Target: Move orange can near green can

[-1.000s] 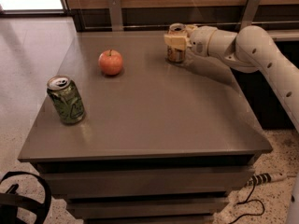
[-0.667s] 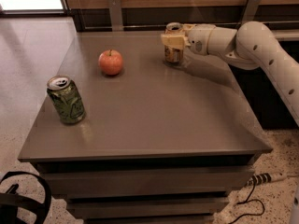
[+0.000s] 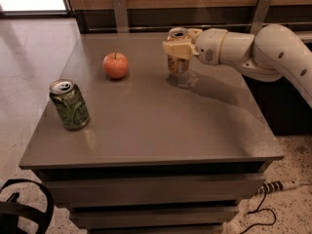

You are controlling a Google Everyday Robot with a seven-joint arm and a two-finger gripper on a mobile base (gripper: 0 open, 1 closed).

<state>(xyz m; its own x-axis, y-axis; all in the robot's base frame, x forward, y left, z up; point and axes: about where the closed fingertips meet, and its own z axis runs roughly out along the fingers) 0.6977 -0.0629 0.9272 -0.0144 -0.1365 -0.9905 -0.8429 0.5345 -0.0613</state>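
Camera view. My tool sits over the far middle of the desk, clenched around the orange can, which is upright in its grip. I cannot tell whether the can's base touches the surface. The arm reaches in from the right. The green can stands upright near the left front edge, well apart from the orange can. An apple rests between them, toward the far side.
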